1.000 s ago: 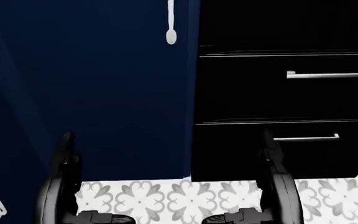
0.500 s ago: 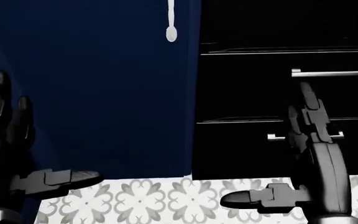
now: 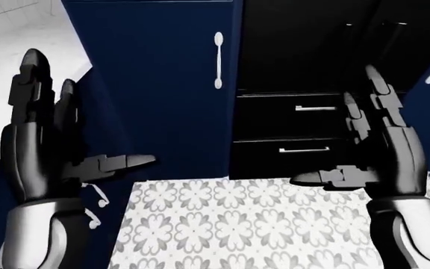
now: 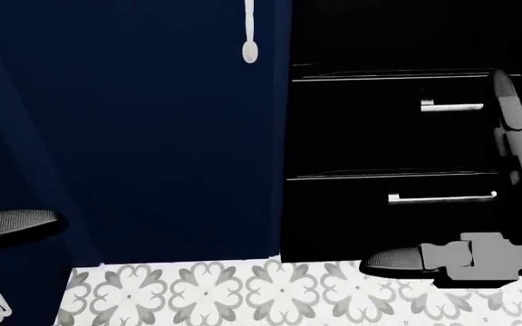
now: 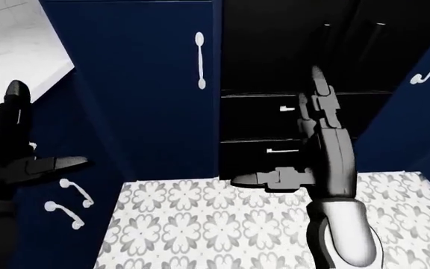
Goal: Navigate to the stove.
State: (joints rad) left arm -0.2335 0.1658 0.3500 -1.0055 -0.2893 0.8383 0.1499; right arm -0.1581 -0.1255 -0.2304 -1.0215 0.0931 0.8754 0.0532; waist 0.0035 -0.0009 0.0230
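The stove itself cannot be made out with certainty; a black unit (image 3: 305,129) with two drawers, each with a bar handle, stands just beyond the right robot hand (image 3: 372,140) and may be its lower part, though no burners show. Both hands are raised, fingers spread and thumbs jutting inward, gripping nothing. The left robot hand (image 3: 43,145) rises beside a navy cabinet door (image 3: 162,84) with a white handle (image 3: 218,60). To finish well, I judge the robot should square up to the black unit and stop short of the drawers, keeping its hands from grazing the doors on either side. The drawers are closed, their contents hidden. Patterned floor tiles (image 3: 237,224) lie below both hands.
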